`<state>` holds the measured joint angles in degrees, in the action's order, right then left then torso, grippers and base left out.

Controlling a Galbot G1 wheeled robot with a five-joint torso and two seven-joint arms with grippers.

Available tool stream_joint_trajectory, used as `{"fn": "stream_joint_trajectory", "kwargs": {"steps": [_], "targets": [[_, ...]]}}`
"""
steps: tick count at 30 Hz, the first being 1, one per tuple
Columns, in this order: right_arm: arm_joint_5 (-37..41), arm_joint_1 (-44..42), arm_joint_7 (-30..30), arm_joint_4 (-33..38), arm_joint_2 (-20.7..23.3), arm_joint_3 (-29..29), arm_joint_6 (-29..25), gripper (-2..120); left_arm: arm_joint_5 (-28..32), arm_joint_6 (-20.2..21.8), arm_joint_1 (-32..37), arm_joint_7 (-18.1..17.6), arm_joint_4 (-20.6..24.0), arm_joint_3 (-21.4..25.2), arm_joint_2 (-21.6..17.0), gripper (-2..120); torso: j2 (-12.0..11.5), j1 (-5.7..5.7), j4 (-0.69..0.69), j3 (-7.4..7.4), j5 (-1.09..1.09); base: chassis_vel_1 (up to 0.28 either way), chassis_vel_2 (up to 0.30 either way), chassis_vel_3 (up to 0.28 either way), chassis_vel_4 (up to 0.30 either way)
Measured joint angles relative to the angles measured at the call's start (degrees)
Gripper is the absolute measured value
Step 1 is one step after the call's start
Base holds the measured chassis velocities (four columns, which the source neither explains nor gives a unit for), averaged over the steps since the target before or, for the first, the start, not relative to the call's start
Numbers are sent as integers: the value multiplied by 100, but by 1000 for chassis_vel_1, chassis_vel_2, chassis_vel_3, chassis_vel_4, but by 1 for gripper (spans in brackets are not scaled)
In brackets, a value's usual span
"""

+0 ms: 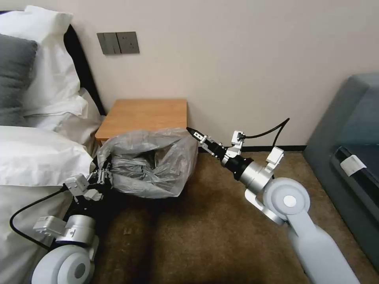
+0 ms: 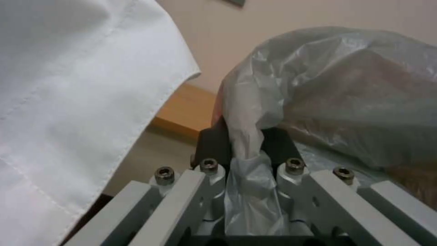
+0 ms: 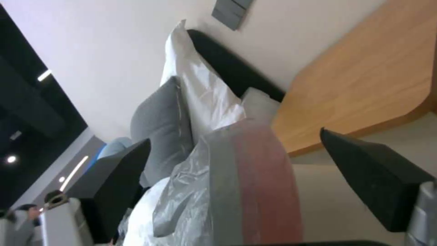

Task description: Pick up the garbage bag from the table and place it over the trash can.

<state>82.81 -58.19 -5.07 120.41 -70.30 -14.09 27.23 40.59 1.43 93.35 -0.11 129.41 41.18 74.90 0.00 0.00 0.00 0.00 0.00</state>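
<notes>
garbage bag (image 1: 152, 163): translucent grey plastic, crinkled, mouth spread wide and facing upward, held up above the brown carpet (image 1: 221, 221) directly in front of the table (image 1: 144, 115). its far rim overlaps the table's front edge in the head view. a pinkish band runs along its edge in the right wrist view (image 3: 259, 184). trash can itself cannot be made out beneath or inside the plastic.

left gripper (image 1: 103, 175): low at the bag's near left corner, beside the white bed linen (image 1: 35, 157). clenched on a twisted bunch of bag plastic (image 2: 248, 150), which runs down between its dark fingers (image 2: 211, 147) and into the gripper body.

right gripper (image 1: 193, 133): at the bag's far right corner, level with the table's front right corner. fingers parted wide in the right wrist view, one dark finger (image 3: 373, 174) on either side of the bag's rim, with the plastic between them but not pinched; released.

table: orange-brown wooden top, bare, set against the beige wall (image 1: 237, 59) between the bed and the open floor.

surroundings: white pillows (image 1: 43, 67) and a grey cushion (image 1: 14, 79) at left; grey switch plate (image 1: 118, 42) on the wall above the table.
</notes>
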Motion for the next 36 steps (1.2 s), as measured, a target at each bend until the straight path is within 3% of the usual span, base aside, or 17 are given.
{"fn": "stream_joint_trajectory", "kwargs": {"steps": [8,10,16,24,36], "targets": [[-2,59,-11,-77,-86,30,-6,67,-20,1,12,2,15,-18,5,10,0,0,0,0,0,0,0,0,0],[-5,59,-17,-92,-109,36,-9,55,-30,0,12,2,17,-29,8,10,0,0,0,0,0,0,0,0,0],[-10,71,-32,-114,-121,38,-10,38,-67,-1,22,4,18,-43,26,10,0,0,0,0,0,0,0,0,0],[52,131,-104,-169,-105,44,-12,3,-91,-25,79,62,43,-43,55,10,0,0,0,0,0,0,0,0,0],[95,493,118,-663,36,49,61,0,-50,-53,134,344,77,-19,91,10,0,0,0,0,1,0,0,0,0]]}}
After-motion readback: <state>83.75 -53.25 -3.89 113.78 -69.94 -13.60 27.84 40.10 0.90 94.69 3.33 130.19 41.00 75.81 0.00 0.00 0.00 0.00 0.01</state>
